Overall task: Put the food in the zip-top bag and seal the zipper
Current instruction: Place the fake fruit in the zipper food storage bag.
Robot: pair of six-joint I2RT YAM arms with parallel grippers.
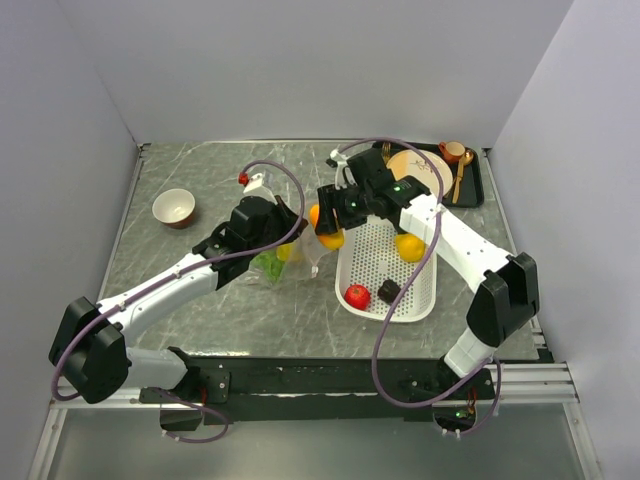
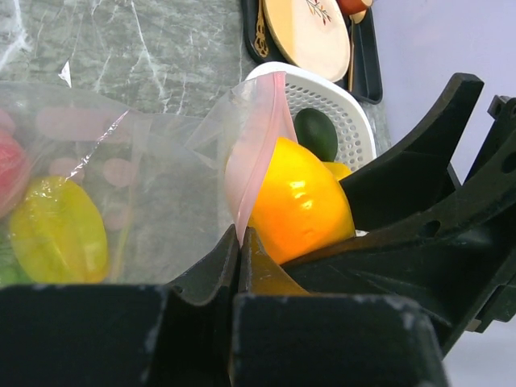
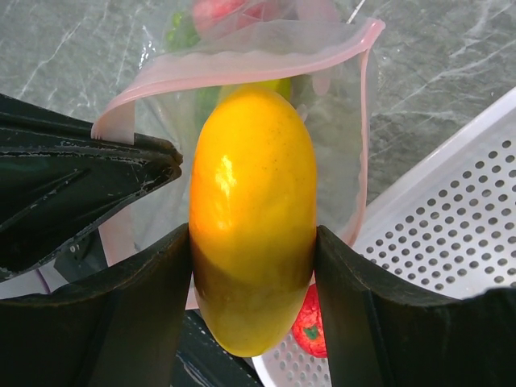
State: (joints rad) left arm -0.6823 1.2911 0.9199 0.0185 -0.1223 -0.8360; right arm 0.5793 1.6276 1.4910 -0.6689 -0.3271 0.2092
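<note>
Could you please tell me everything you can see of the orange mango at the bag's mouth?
The smooth, glossy orange-yellow toy mango is an elongated oval and looks like plastic. The right claw grips it across its middle, one finger on each side, holding it off the grey marbled table. Its far end points into the open mouth of the clear zip-top bag, beside the white perforated basket.
</note>
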